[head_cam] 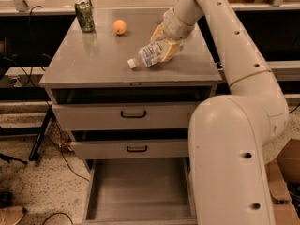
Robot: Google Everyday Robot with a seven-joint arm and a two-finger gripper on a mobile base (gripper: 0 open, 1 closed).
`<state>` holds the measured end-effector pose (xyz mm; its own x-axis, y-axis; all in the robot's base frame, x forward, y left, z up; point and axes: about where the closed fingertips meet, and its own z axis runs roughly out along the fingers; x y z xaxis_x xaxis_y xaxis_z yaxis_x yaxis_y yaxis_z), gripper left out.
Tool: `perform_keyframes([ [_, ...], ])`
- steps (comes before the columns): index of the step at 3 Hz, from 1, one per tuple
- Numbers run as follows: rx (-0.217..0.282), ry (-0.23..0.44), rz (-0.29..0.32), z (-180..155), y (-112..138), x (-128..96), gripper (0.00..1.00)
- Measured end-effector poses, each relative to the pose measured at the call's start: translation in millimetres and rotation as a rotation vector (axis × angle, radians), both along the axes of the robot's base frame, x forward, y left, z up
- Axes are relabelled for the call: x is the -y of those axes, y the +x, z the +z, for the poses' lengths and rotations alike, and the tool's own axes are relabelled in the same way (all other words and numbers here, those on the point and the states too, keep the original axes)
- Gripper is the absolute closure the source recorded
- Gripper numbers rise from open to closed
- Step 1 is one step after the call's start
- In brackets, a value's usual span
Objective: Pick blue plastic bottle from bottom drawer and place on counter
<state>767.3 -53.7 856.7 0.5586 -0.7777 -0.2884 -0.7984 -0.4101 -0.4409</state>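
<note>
Since the blue plastic bottle (146, 56) is found tilted over the right-centre of the counter (93, 62), cap end lowest and at or just off the surface, removal from the bottom drawer (140, 191) is judged complete. That drawer is seen pulled open below the counter, with no bottle in it. Release is judged under way. The gripper (165, 43) is held low over the counter's right half, its fingers opening around the bottle's base end, with the arm reaching in from the counter's right side.
</note>
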Motion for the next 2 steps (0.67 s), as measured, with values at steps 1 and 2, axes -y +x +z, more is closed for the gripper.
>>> perform_keyframes([
  [1,-0.005,-0.018,-0.007,-3.8,5.9,-3.3,0.36],
  [2,-0.009,-0.027,-0.011,-6.3,9.8,-5.3,0.12],
])
